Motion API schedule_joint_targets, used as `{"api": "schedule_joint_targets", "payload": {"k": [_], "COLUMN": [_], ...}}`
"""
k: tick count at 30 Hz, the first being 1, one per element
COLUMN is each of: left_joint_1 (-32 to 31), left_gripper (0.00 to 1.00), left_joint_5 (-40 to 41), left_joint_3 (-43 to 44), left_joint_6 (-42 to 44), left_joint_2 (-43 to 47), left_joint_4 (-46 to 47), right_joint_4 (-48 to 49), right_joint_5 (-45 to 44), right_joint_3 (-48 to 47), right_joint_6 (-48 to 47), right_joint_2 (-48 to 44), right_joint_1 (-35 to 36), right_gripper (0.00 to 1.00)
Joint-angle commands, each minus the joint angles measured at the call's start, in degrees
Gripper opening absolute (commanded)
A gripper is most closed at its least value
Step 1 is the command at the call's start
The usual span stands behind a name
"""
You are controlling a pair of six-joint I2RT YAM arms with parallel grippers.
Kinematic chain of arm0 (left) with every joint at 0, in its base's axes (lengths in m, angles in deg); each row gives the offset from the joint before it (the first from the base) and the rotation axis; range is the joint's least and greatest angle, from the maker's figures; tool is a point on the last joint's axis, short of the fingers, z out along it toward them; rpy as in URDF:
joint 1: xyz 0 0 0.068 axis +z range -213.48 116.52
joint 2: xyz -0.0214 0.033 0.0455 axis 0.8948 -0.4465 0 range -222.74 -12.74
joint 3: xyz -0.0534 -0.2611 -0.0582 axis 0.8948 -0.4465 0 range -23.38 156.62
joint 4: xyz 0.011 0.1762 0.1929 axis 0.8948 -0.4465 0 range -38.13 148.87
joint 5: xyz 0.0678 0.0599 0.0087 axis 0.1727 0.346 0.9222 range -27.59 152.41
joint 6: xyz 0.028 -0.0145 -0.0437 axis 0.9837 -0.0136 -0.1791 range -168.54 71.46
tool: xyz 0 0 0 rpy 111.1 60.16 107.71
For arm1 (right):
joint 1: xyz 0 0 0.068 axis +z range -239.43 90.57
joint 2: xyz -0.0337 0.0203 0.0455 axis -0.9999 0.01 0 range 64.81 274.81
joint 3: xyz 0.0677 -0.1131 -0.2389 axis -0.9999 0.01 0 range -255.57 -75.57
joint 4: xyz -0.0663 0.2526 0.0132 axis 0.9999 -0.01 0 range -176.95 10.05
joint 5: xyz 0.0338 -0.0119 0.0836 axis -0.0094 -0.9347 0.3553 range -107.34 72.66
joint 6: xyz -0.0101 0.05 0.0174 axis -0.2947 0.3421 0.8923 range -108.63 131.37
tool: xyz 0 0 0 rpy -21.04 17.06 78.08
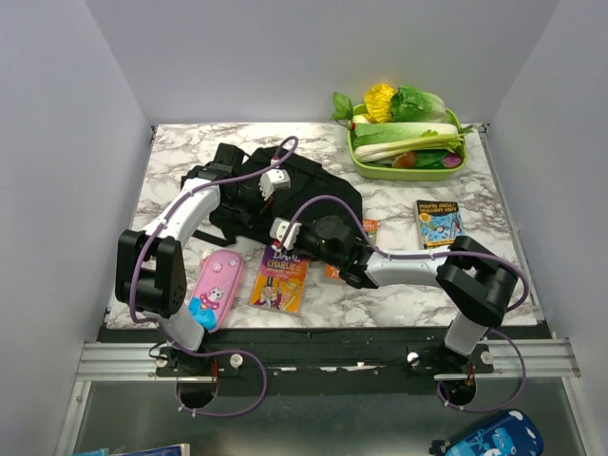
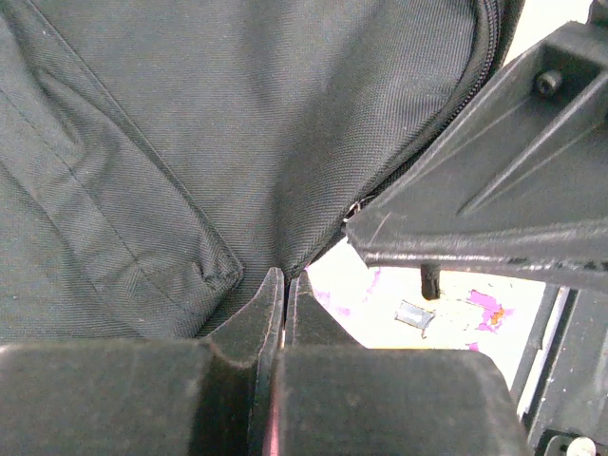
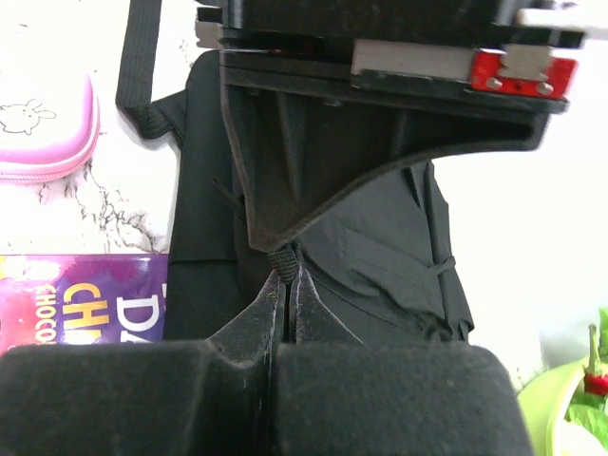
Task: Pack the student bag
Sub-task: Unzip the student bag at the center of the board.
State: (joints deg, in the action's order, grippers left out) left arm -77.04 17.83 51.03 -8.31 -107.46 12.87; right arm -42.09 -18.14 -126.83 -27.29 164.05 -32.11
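White walls close in a marble counter [image 1: 499,195]. The student bag [image 1: 323,176] lies flat on it, left of centre toward the back, with both arms reaching over it. The left fingers [image 2: 255,318] are closed and pinch a fold of the bag's black cloth beside the zip line [image 2: 484,47]. The right fingers [image 3: 255,318] are closed too, their tips nipping a small black tab [image 3: 278,258] at the bag's edge. I take it to be the zip pull, though the left arm's hardware hangs right above it and crowds the view.

Both holds are shallow, made with the tips only. If the right arm draws the tab along the zip, the tab could slide out of the tips. If the left pinch gives way, the soft bag would likely drag along with the pull instead of opening.

The two grippers are very close together, perhaps touching, so a sideways pull risks knocking one against the other. A dragged bag could also shove the purple book [image 1: 278,277] and the pink pencil case [image 1: 217,288], both just in front of it, toward the counter's near edge.
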Motion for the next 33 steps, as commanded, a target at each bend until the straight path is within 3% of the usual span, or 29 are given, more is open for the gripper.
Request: {"api": "schedule_joint_targets", "payload": {"k": [1, 6, 11, 21, 33], "left_joint_1": [-0.2, -0.2, -0.2, -0.2, 3.4], "left_gripper": [0.0, 0.0, 0.0, 0.0, 0.0], "left_joint_5": [-0.8, -0.6, -1.5, 0.2, 3.9], "left_joint_3": [-1.3, -1.5, -1.9, -1.7, -2.8], "left_joint_6": [0.5, 0.6, 1.7, 2.8, 1.6], "left_joint_2": [1.5, 1.9, 2.4, 2.9, 3.6], "left_joint_4": [0.5, 0.4, -0.7, -1.5, 3.5], "right_joint_4": [-0.2, -1.7, -4.9, -23.4, -30.7], "right_joint_5": [-3.9, -8.2, -20.4, -32.5, -32.2], "right_joint_3": [2.1, 2.3, -0.4, -11.3, -8.3], "right_joint_6": [4.5, 7.6, 11.7, 21.1, 28.0], "right_joint_2": [-3.1, -3.4, -2.3, -2.9, -8.0], "right_joint_1": [0.3, 0.3, 0.3, -2.0, -2.9], "right_gripper": [0.01, 0.01, 0.01, 0.01, 0.01]}}
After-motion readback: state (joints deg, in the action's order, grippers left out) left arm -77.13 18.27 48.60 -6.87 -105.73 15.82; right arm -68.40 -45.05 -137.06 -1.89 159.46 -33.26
